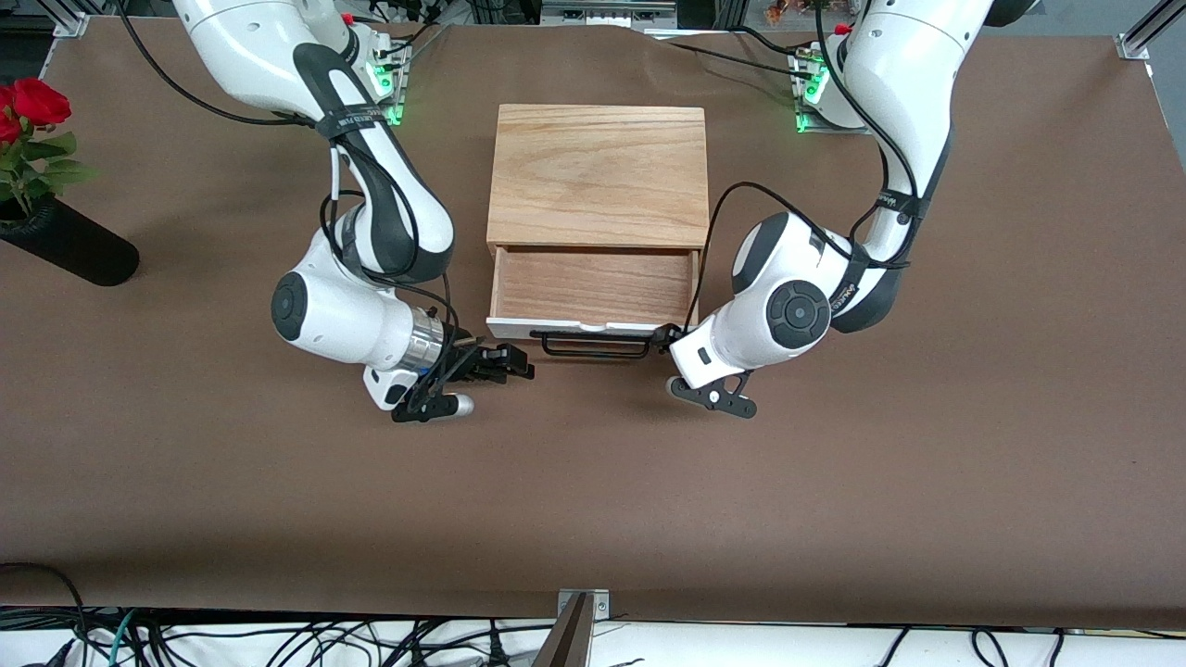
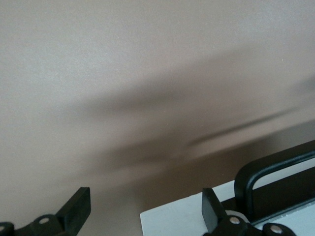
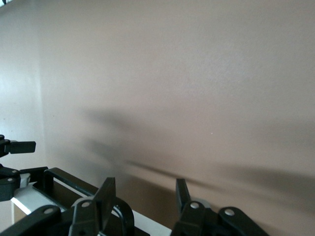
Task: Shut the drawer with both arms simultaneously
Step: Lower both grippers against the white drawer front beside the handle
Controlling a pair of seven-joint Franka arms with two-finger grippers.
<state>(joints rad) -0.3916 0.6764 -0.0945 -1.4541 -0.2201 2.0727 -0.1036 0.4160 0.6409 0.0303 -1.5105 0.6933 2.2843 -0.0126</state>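
Here the drawer stands pulled out of the oak box in the middle of the worktop, its white front panel and black wire handle facing the front camera. The left gripper sits at the end of the handle toward the left arm's end of the worktop, its jaws spread; in the left wrist view one finger lies against the panel's corner and the other hangs clear of it. The right gripper is just beside the panel's other corner, apparently not yet touching; its jaws look partly drawn in, so I cannot tell whether they are clenched or released. To do this well, both should meet the panel at matching spots and push straight and level together; an uneven shove would likely skew the tray
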